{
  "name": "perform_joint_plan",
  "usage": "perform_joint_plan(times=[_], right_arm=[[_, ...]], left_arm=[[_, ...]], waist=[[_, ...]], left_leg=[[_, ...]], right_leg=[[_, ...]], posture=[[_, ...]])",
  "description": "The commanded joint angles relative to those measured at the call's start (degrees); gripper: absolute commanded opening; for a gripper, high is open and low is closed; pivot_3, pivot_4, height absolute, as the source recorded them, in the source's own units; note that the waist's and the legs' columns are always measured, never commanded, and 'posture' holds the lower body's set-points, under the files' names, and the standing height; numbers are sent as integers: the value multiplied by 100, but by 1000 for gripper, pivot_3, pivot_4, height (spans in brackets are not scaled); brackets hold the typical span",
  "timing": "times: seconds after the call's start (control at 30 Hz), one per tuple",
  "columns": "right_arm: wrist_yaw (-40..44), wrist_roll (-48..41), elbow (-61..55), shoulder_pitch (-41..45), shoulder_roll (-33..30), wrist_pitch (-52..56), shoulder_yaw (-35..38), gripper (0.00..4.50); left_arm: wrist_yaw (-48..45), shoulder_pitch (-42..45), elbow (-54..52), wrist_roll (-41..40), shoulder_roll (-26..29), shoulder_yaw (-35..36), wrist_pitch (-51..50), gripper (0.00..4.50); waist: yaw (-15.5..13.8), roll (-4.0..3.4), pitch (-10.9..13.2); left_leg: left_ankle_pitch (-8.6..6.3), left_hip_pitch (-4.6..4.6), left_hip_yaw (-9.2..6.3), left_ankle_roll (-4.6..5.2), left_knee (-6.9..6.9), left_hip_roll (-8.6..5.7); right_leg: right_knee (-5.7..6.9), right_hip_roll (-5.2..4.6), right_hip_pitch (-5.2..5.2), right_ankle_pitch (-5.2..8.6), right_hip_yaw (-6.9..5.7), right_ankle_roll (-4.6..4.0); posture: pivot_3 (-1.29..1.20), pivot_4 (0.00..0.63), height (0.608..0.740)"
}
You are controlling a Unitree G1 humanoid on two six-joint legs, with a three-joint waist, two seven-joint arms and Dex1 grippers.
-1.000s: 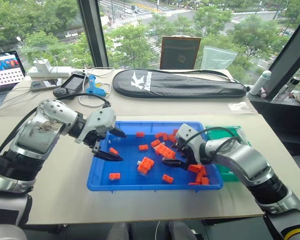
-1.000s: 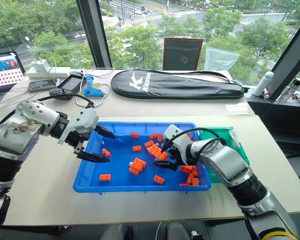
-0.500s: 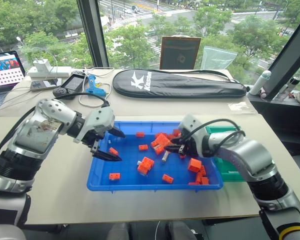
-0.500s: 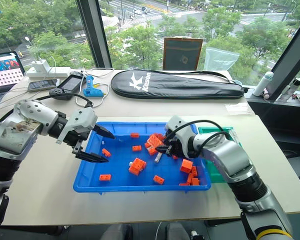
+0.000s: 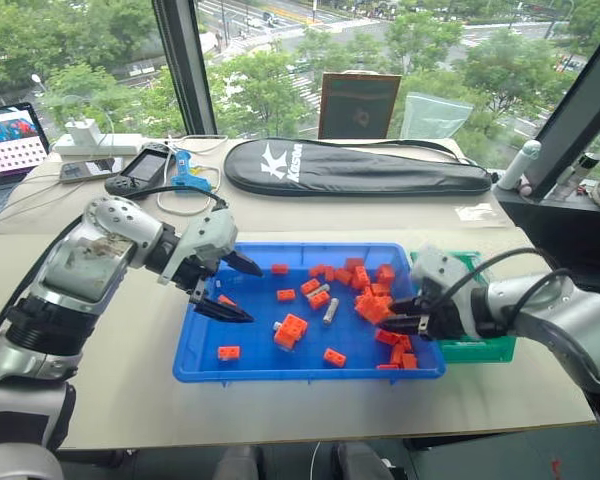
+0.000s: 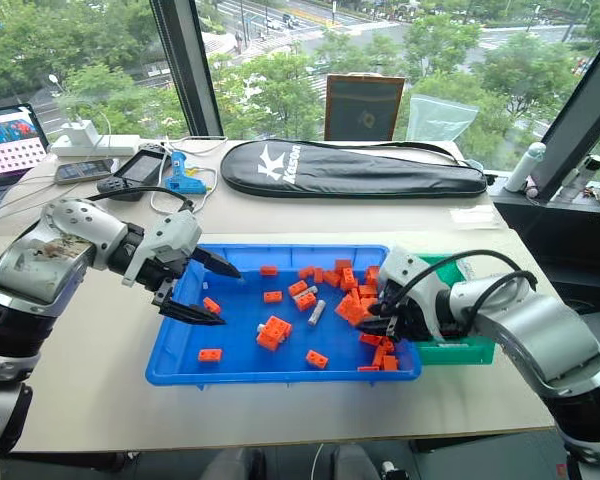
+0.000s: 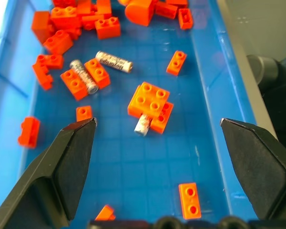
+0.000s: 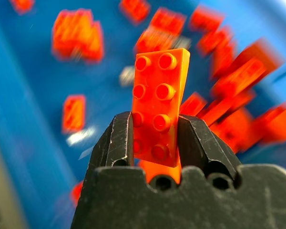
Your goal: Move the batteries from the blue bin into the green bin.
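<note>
Batteries (image 7: 114, 61) lay loose among orange bricks in the blue bin (image 5: 200, 362) while my right gripper (image 8: 155, 143), which had pulled back toward the green bin (image 5: 480, 348), pinched an orange brick (image 8: 160, 105) instead, and my left gripper (image 5: 230, 288) hung wide open

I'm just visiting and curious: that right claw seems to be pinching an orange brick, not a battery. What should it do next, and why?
Probably open and let the orange brick fall back into the blue bin. The right gripper is shut on a brick, while the batteries lie on the bin's floor and the green bin is meant for batteries only.
</note>
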State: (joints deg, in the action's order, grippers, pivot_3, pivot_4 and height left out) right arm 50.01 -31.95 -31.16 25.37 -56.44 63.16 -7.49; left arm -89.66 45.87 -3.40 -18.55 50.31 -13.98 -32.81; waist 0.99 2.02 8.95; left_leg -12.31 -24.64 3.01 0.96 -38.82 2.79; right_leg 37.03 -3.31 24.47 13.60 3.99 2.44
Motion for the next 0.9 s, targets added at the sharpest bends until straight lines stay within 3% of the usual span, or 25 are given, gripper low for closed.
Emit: perform_joint_plan(times=[0.03,0.13,0.3,0.37,0.7,0.9], right_arm=[[269,32,-456,-242,-384,-158,-164,1837],[456,56,-524,-324,-572,-289,-279,2626],[572,69,-347,-83,-609,-409,-195,4394],[521,138,-255,74,-514,-483,-205,4461],[-756,727,854,1115,1543,-521,-753,4461],[-989,1122,1247,1140,1974,-553,-1164,4461]], left_arm=[[37,225,34,-26,-72,17,-11,4500],[40,226,36,14,-90,-19,4,4500],[9,232,0,129,23,-91,56,4500],[2,240,-13,99,22,-72,14,4500],[81,255,-28,156,93,-51,-30,4500],[75,205,-135,123,197,-16,-88,4500]], waist=[[-11,0,0],[-6,0,0],[-13,0,0],[-12,0,0],[-15,3,2],[-37,3,2]], left_leg=[[0,1,0,0,0,0],[0,1,0,0,-1,0],[0,1,-1,0,-2,0],[0,1,-1,0,-2,0],[0,-2,-1,0,-2,2],[0,-8,-1,0,-4,-1]], right_leg=[[0,1,0,0,0,0],[-1,0,-1,1,0,1],[-1,0,-1,1,-1,1],[-1,0,0,1,-1,0],[0,4,1,2,-1,-2],[-1,1,3,2,-1,-1]], posture=[[0,150,740],[0,150,740],[0,150,740],[0,150,740],[0,150,740],[0,150,740]])
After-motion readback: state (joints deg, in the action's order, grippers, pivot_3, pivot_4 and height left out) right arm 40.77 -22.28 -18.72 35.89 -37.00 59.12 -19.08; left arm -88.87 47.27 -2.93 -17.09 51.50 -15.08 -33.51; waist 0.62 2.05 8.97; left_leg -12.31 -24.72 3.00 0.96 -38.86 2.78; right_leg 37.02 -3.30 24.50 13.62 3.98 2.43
